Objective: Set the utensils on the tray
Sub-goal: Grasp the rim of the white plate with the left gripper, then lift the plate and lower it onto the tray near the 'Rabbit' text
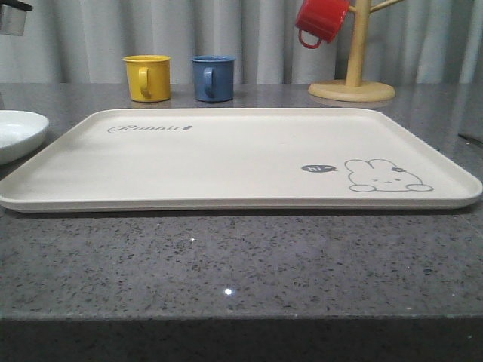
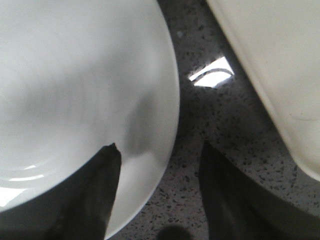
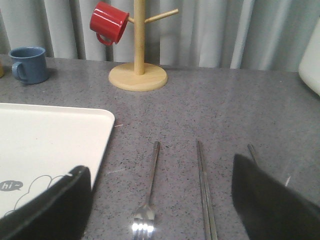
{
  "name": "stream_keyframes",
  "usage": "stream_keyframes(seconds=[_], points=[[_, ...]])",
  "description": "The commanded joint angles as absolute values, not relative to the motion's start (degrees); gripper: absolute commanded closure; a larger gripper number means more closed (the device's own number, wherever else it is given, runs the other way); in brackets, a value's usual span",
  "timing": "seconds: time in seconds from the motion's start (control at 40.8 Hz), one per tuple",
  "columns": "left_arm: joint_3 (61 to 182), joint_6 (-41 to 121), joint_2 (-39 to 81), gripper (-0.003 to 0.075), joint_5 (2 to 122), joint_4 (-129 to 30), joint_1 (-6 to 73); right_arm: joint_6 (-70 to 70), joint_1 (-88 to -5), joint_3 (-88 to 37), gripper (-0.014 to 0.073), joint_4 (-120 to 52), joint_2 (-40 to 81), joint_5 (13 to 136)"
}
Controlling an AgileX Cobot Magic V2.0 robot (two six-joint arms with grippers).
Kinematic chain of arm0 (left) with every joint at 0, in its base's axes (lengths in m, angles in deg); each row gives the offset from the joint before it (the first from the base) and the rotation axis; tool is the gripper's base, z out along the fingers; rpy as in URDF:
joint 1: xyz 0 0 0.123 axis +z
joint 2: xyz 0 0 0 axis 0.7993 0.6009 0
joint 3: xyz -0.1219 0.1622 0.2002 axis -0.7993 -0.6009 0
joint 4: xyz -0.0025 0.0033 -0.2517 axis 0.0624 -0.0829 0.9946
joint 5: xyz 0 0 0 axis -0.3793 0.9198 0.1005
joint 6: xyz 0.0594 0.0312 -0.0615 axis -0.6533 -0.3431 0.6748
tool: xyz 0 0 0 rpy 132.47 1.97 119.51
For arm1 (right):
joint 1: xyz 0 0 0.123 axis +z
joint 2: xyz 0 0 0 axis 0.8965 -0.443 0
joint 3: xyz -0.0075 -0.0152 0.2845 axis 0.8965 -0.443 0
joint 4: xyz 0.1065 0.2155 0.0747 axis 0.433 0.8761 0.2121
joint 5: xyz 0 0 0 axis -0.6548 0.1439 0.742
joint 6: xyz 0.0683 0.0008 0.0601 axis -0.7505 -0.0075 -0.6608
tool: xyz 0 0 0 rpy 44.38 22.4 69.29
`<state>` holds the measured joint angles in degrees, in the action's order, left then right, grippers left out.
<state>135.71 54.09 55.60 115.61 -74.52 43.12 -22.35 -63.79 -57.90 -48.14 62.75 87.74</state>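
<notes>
A: Where are our arms?

B: Our left tool (image 2: 157, 195) hangs low with its dark fingers (image 2: 100, 195) spread apart, one over the rim of the white plate (image 2: 75, 90), the other over bare worktop (image 2: 210, 115) between plate and tray. Our right tool (image 3: 160, 205) hovers with its fingers wide apart too, above the fork (image 3: 149, 190) and chopsticks (image 3: 204, 190).

A: And what do we see, nearest first?

B: The worktop is speckled grey stone, glossy in spots. The fork is slim silver metal, four tines towards us; the chopsticks are flat metal strips lying just beside it, parallel, both right of the tray. The tray (image 1: 241, 162) is smooth cream, rectangular with rounded corners and a raised rim, bare inside. Beyond it stand a yellow mug (image 1: 147, 77) and a blue mug (image 1: 213, 77); a red mug (image 1: 321, 20) hangs on a wooden stand (image 1: 353, 75).
</notes>
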Motion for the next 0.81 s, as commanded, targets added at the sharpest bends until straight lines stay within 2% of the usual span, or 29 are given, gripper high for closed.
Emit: stream_keyframes(seconds=[0.0,0.122,0.318,0.539,0.784], points=[[137.6,54.1,54.5,0.0466,115.4,-74.3,42.8,-21.9,-64.1,-55.9,-0.0008,-48.2,61.7,83.4],[137.6,54.1,55.5,0.0529,116.0,-74.3,42.8,-21.9,-64.1,-55.9,-0.0008,-48.2,61.7,83.4],[139.1,54.1,55.4,0.0736,118.7,-77.4,42.8,-21.9,-64.1,-55.9,-0.0008,-48.2,61.7,83.4],[144.7,54.7,53.0,0.0738,121.0,-78.2,42.2,-21.9,-64.1,-55.9,-0.0008,-48.2,61.7,83.4],[152.3,54.8,48.9,0.0738,121.0,-78.2,35.0,-21.9,-64.1,-55.9,-0.0008,-48.2,61.7,83.4]])
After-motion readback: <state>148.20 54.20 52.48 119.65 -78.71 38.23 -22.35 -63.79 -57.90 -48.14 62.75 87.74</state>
